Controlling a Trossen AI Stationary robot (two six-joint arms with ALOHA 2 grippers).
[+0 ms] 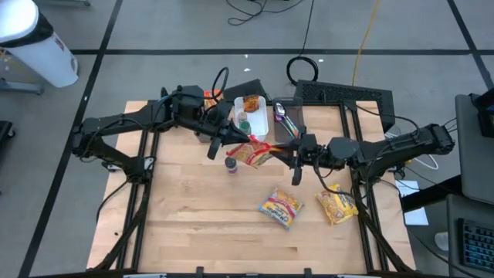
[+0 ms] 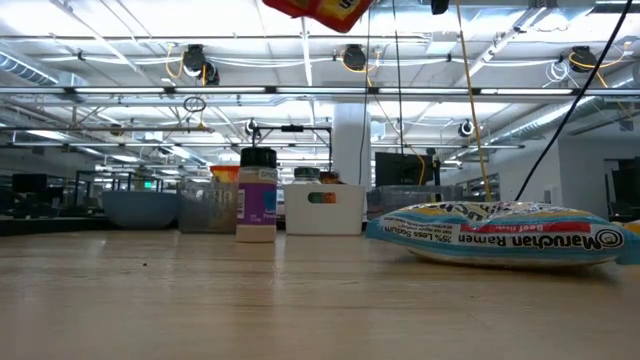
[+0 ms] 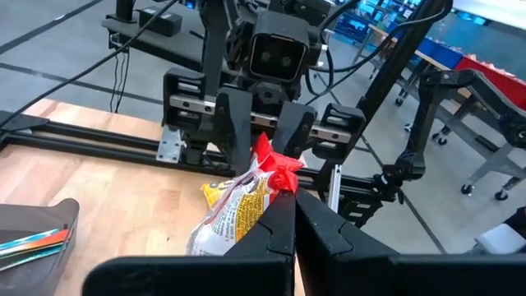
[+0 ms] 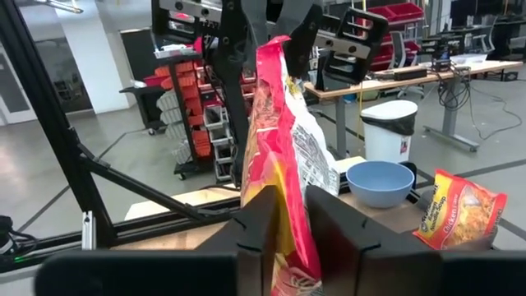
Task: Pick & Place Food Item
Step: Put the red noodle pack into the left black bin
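the red and yellow bag (image 1: pixel 252 154) hangs in the air over the middle of the table (image 1: pixel 193 224), between the two arms. the left gripper (image 1: pixel 234 139) pinches one end of the bag, its fingers (image 3: pixel 279 226) pressed together on the red edge. the right gripper (image 1: pixel 287 152) is at the other end, with its fingers (image 4: pixel 261 215) close on both sides of the bag (image 4: pixel 283 164), touching it.

under the bag, a small bottle (image 1: pixel 231 165) stands on the table. two more noodle packs lie nearer the front, one in the middle (image 1: pixel 281 208) and one to the right (image 1: pixel 337 205). a white bin (image 1: pixel 252 116) with food sits at the back edge.
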